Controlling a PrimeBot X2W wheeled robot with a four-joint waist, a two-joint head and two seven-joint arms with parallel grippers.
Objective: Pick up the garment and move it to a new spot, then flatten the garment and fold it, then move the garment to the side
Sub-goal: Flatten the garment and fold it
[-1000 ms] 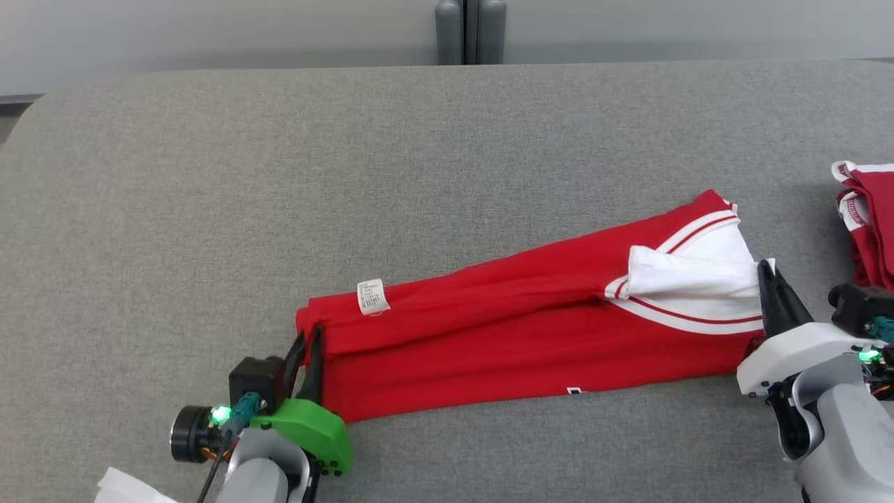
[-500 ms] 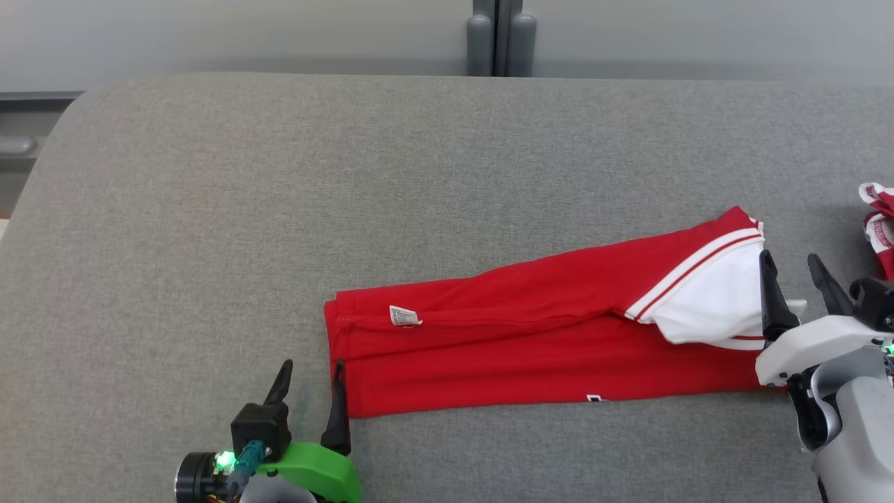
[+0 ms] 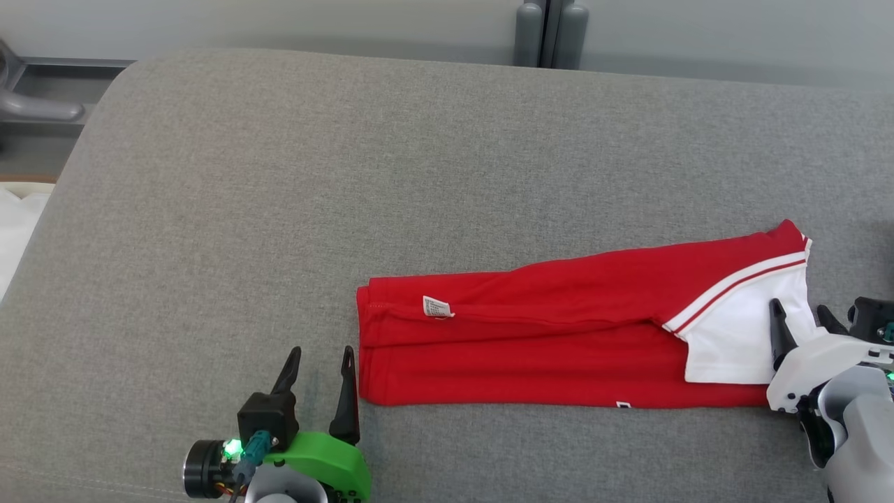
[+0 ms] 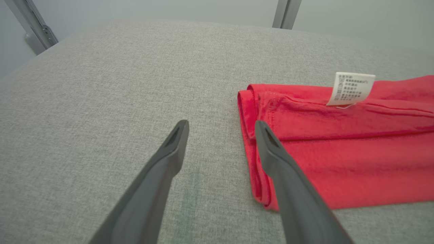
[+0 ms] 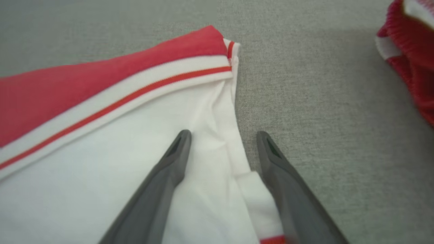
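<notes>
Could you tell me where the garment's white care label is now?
In the head view, the care label lies on the folded red garment near its left end, beyond and right of the left end effector.

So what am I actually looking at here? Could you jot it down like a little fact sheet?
Surface: grey padded top
Main item: red garment, folded lengthwise into a long band, lying flat
Right end: white panel edged with a red stripe
Left end: care label on top
Left arm: left gripper open beside the band's left end, holding nothing
Right arm: right gripper open astride the white panel's edge, holding nothing
Also there: second red and white cloth, further right
</notes>
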